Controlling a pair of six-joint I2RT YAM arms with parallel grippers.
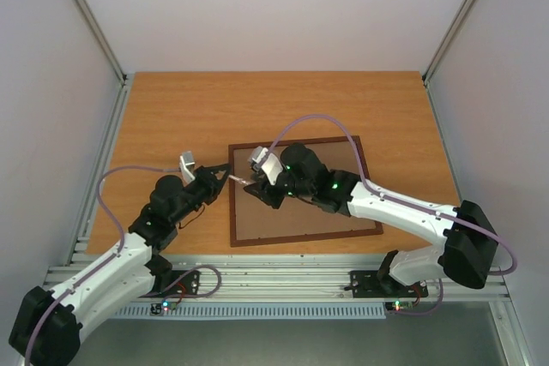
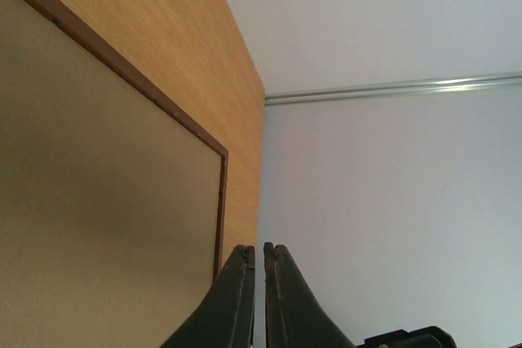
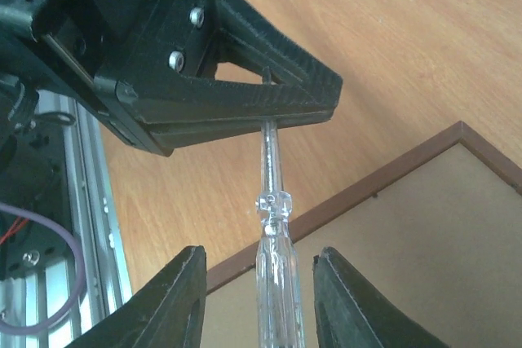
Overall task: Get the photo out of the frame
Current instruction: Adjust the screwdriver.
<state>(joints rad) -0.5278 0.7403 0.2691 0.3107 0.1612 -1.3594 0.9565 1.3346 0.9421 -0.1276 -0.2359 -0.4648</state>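
The frame (image 1: 302, 227) lies face down on the table, its brown hardboard back (image 1: 292, 216) facing up. The photo is hidden under it. My left gripper (image 1: 226, 178) is at the frame's left edge, shut on the thin metal shaft of a clear-handled screwdriver (image 3: 275, 266). It shows from the side in the right wrist view (image 3: 245, 99). In its own view its fingers (image 2: 281, 283) are nearly together beside the frame's corner (image 2: 222, 156). My right gripper (image 3: 259, 254) is open. Its fingers stand on either side of the screwdriver's handle with gaps on both sides.
The orange wooden table (image 1: 214, 109) extends behind and left of the frame. White walls enclose it on three sides. An aluminium rail (image 1: 283, 276) runs along the near edge by the arm bases. Light purple cables loop over both arms.
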